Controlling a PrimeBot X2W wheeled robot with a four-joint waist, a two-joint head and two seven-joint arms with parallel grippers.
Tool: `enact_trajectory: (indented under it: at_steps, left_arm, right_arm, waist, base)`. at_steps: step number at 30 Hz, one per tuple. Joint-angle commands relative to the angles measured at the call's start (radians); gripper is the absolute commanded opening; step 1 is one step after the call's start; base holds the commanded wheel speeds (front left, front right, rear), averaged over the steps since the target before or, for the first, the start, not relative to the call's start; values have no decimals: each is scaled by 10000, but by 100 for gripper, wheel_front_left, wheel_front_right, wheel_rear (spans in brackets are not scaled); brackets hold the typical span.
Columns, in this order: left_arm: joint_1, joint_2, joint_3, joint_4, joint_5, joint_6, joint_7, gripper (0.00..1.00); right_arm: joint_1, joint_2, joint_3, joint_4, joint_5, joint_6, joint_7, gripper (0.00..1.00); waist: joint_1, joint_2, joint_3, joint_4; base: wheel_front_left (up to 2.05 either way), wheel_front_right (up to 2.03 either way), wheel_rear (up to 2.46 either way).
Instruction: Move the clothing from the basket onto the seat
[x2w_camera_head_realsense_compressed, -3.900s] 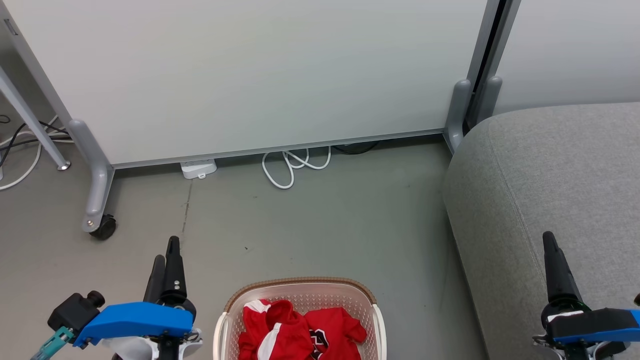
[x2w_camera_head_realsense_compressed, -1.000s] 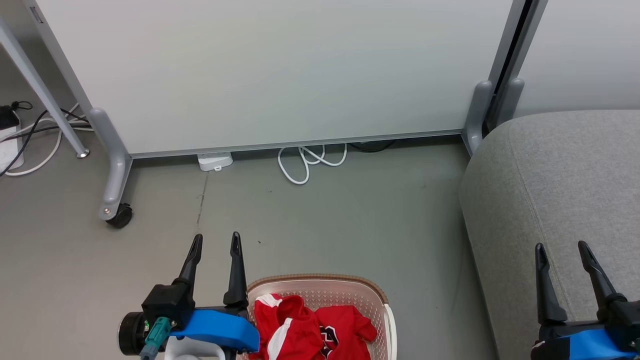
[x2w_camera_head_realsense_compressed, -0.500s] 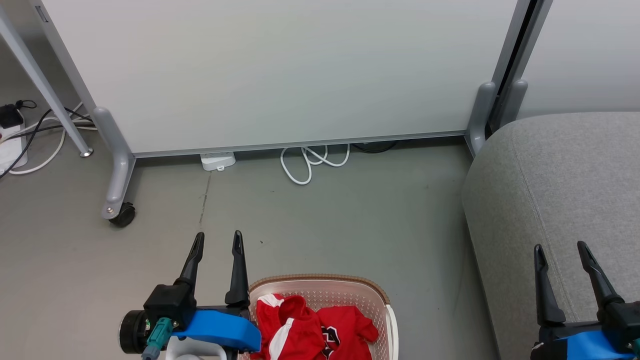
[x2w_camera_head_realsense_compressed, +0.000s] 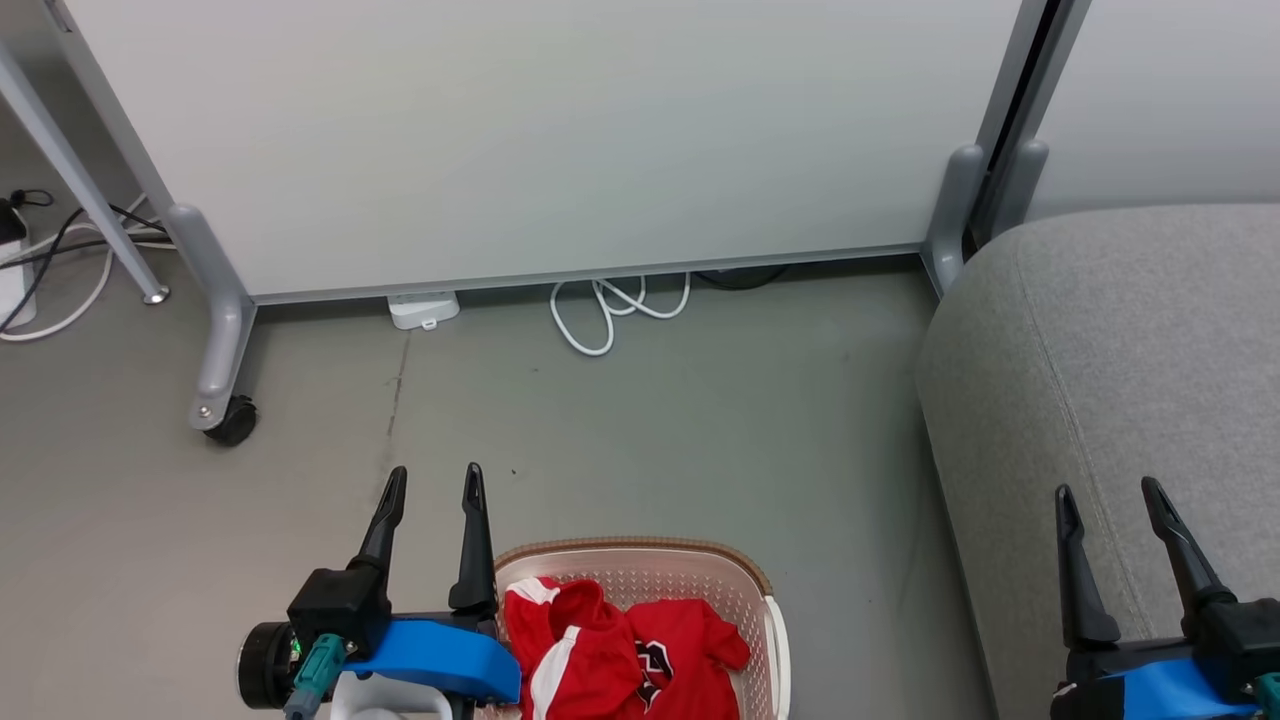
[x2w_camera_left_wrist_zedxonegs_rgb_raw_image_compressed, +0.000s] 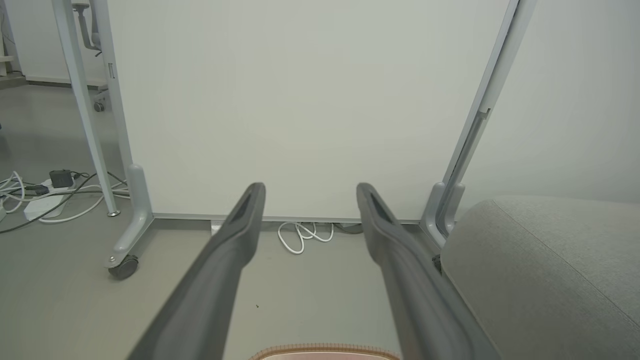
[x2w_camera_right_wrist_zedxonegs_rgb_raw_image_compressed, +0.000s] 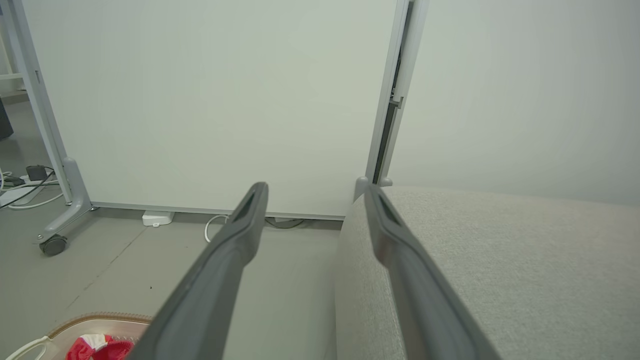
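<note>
Left end effector (x2w_camera_head_realsense_compressed: 435, 472) gapes empty beside basket (x2w_camera_head_realsense_compressed: 630, 546) holding clothing (x2w_camera_head_realsense_compressed: 600, 650).

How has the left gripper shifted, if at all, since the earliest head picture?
Yes. The left gripper has moved right, toward the cream-white perforated plastic basket: its nearer finger now stands just beside the basket's left rim, where a wide gap lay before.
</note>
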Motion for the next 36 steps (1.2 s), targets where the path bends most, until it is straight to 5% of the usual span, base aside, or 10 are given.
enact_trajectory:
  at_steps: [1,13,36]
  left_arm:
    - [-192,26,-9,105,0,-52,-49,100]
    - [-1063,33,-161,1770,457,-189,-41,100]
    - [-3829,71,-587,7230,709,-688,-41,100]
  right_arm:
    - [-86,-49,61,-68,6,18,-80,100]
    - [-689,-46,585,-322,-40,17,-108,100]
    - [-2132,-43,1646,-638,220,12,-170,100]
  waist:
    - [0,-1,158,-121]
    - [0,-1,1603,-909]
    - [0,-1,4432,-1984]
  base:
    - [0,0,0]
    - [0,0,0]
    - [0,0,0]
